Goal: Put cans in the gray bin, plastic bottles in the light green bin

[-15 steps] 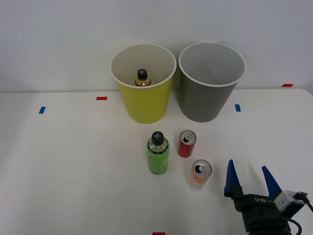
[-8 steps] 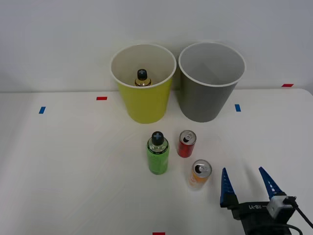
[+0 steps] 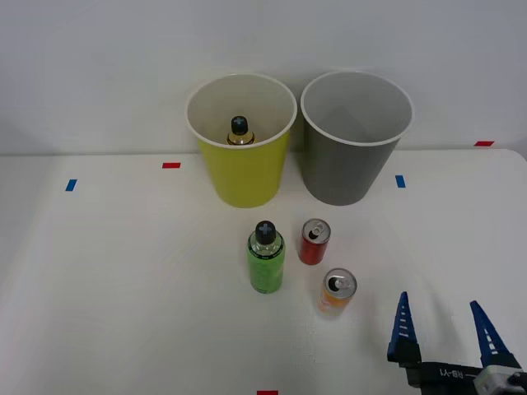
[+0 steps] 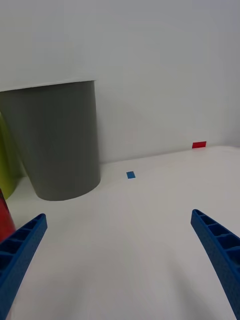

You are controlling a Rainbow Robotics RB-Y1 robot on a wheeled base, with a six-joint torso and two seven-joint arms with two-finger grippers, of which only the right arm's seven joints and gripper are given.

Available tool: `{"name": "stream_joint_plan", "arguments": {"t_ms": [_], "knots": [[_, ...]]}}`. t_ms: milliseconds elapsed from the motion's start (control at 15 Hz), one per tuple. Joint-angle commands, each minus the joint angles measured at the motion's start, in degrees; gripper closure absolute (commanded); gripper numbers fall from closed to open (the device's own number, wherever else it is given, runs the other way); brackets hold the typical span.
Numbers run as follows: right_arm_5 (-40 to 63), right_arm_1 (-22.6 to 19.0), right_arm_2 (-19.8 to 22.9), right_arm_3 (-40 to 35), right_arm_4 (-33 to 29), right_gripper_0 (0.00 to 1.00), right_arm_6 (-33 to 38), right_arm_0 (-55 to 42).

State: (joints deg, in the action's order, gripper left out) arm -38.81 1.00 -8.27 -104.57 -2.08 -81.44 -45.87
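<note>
The light green bin (image 3: 244,169) stands at the back of the table with a yellow, black-capped plastic bottle (image 3: 240,132) inside it. Beside it on the right is the gray bin (image 3: 350,164), its wall also in the wrist view (image 4: 55,142). In front of the bins stand a green plastic bottle (image 3: 266,257), a red can (image 3: 314,241) and an orange-and-white can (image 3: 336,292). A sliver of the red can (image 4: 5,220) shows at the wrist view's edge. My right gripper (image 3: 445,317) (image 4: 120,235) is open and empty, near the table's front edge, right of the orange-and-white can.
Small red (image 3: 170,165) and blue (image 3: 400,181) tape marks dot the white table; a blue mark (image 4: 130,175) lies ahead of the gripper. A white wall rises behind the bins. Open tabletop lies to the left and right of the objects.
My right gripper has drawn back toward the table's front edge and shifted slightly right, staying open. The bottles, cans and bins have not moved.
</note>
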Motion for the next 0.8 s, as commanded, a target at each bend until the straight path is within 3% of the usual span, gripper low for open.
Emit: {"name": "stream_joint_plan", "arguments": {"t_ms": [67,800], "knots": [[-1.0,0.0,-0.5,0.0,0.8,0.0,-0.7,-1.1],[-1.4,-0.8,-1.1,0.0,-0.2,0.0,-1.4,-2.3]]}}
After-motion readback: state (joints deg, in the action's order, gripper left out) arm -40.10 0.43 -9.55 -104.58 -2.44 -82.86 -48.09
